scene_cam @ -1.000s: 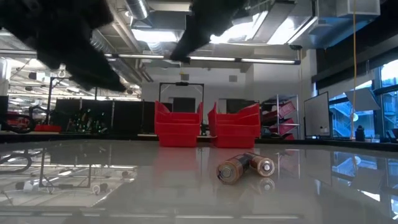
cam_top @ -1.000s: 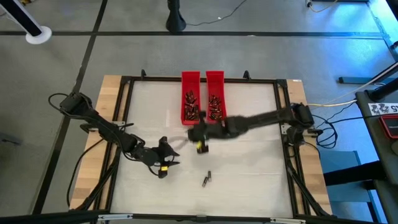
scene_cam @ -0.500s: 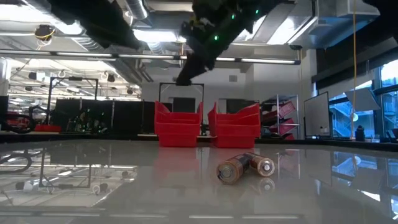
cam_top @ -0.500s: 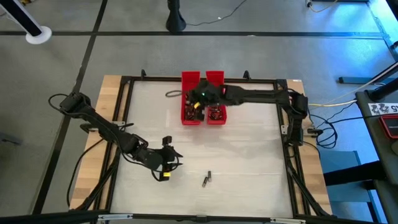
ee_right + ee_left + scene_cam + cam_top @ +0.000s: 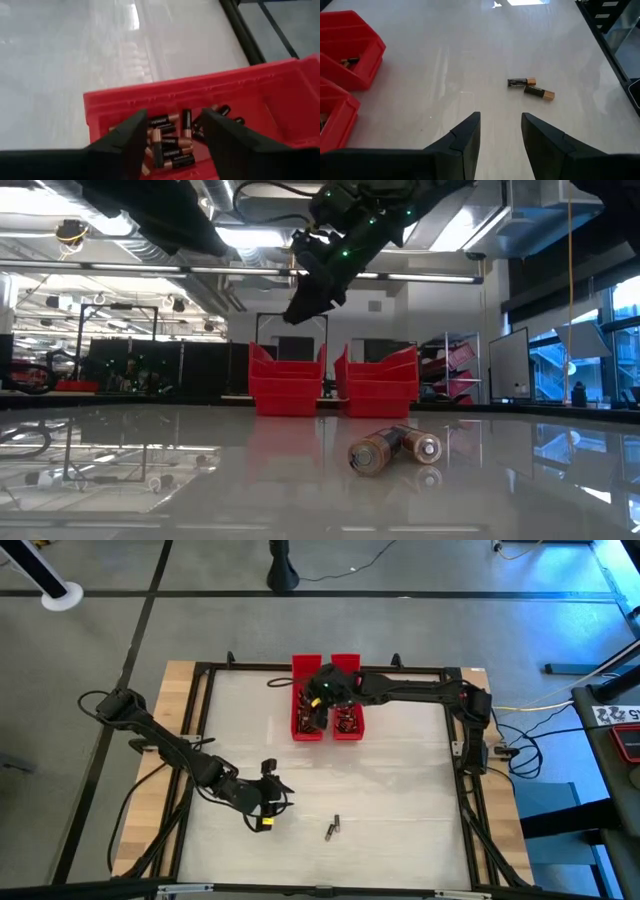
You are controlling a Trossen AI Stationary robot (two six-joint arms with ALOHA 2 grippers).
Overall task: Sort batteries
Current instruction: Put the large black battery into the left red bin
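Since the previous second your right gripper (image 5: 318,700) has swung from mid-table to over the left red tray (image 5: 306,730), jaws apart and empty.
Drop step looks finished; two batteries (image 5: 530,87) remain on the table (image 5: 400,780) before the left gripper (image 5: 500,131), jaws apart; collect them next.

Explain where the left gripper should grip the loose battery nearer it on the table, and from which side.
Grip the nearer loose battery across its mid-length, from straight above. It lies flat, almost touching the second battery at one end, so the open left gripper should straddle its round sides.
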